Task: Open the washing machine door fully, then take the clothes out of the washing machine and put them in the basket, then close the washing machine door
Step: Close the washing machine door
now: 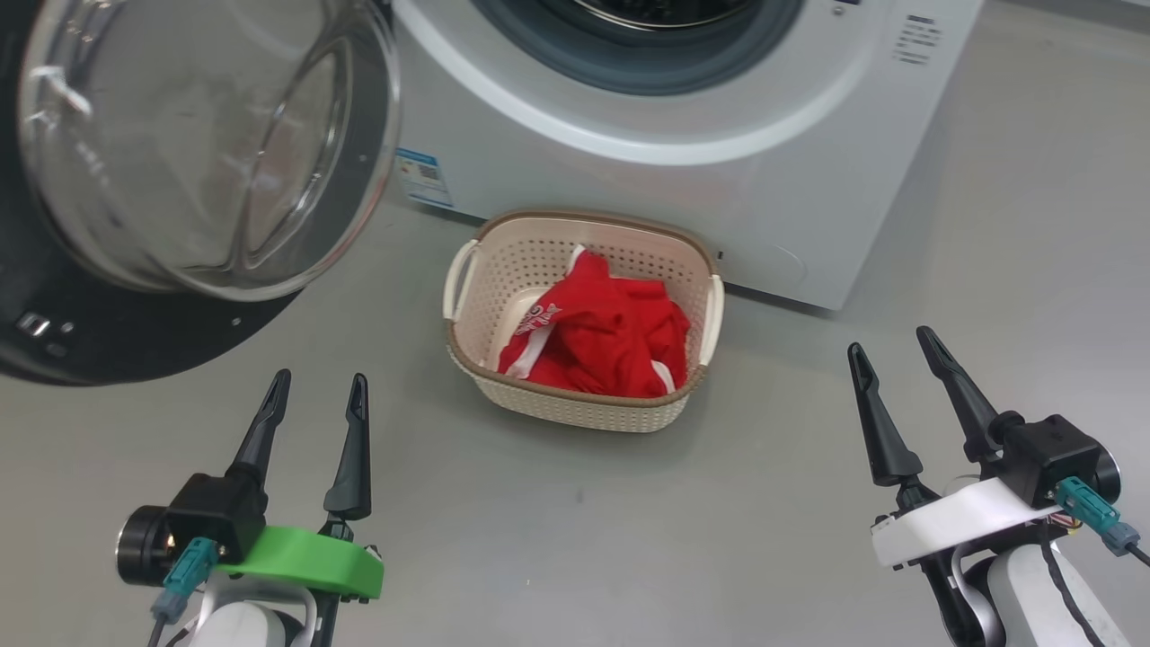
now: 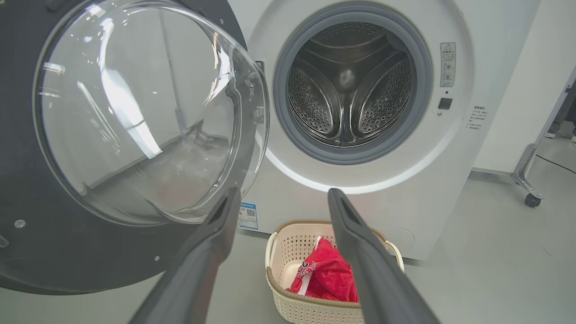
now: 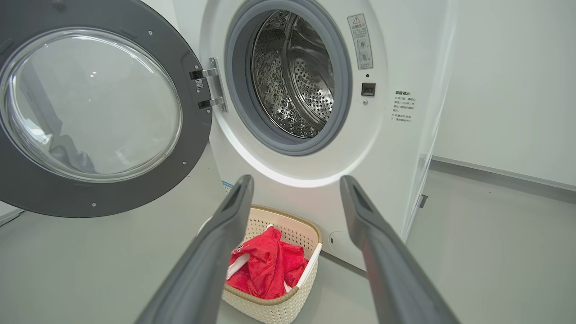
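1. The washing machine door (image 1: 180,153) hangs swung wide to the left of the opening, held by its hinge (image 3: 209,83), with its glass bowl facing the robot. Shutting it looks like the one step left. A push on the bulging glass could skid off the smooth curve, so the black rim is the safer place to press.
2. Only the inner face is towards the arms. An end effector hooking the free edge from this side risks having its fingers pinched between door and grey ring as the gap shuts.
3. A weak or off-line push may leave the door leaning on the ring without catching at the small dark latch slot (image 3: 368,89). The task would then look done without being so.
4. The drum (image 2: 351,85) of the washing machine (image 1: 629,135) looks bare in both wrist views, but its lower front lip is hidden. A garment left there could be trapped in the seal.
5. The clothes (image 1: 602,337) lie heaped in the basket (image 1: 557,409), which stands on the floor (image 1: 809,449) just before the machine, below the opening. An arm following the door could knock this light basket or snag a handle.
6. The left end effector (image 1: 322,376) is released and empty, near the door's lower rim. The right end effector (image 1: 889,340), likewise released and empty, is well apart beyond the basket, and reaching across from there would pass over it.
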{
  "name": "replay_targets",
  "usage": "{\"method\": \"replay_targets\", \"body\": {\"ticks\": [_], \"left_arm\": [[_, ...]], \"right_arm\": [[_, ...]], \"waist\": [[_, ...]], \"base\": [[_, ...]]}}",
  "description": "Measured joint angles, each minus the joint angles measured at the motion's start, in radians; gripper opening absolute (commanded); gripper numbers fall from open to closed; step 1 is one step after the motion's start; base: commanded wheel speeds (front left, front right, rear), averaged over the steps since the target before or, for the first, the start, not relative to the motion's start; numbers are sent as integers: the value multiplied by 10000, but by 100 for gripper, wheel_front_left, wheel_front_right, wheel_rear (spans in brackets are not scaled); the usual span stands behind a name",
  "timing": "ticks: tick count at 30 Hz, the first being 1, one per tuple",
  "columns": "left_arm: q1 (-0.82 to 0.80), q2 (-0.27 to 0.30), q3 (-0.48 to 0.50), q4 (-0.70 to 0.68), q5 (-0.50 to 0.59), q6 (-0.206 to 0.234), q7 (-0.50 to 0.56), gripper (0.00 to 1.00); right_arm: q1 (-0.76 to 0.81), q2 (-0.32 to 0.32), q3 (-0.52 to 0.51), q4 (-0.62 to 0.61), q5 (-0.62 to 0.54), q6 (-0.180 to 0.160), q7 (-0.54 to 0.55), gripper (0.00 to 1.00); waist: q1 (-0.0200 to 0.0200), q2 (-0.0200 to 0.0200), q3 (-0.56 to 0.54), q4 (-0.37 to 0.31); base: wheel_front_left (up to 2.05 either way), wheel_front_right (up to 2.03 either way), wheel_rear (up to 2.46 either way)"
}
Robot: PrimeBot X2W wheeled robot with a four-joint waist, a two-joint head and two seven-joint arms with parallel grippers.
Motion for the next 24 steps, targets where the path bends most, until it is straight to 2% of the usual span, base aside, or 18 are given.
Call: {"method": "replay_targets", "body": {"ticks": [9,16,24], "left_arm": [[4,0,42,31,0,261,-2,100],[27,0,75,38,0,274,0,100],[477,0,443,-125,0,439,0,100]], "right_arm": [[16,-8,105,140,33,0,0,100],[26,2,320,222,94,0,0,100],[18,31,928,336,96,2,0,100]], "waist": [[0,0,-131,1083],[0,0,-369,1827],[0,0,-595,2197]], "base": [[0,0,0],[0,0,0],[0,0,0]]}}
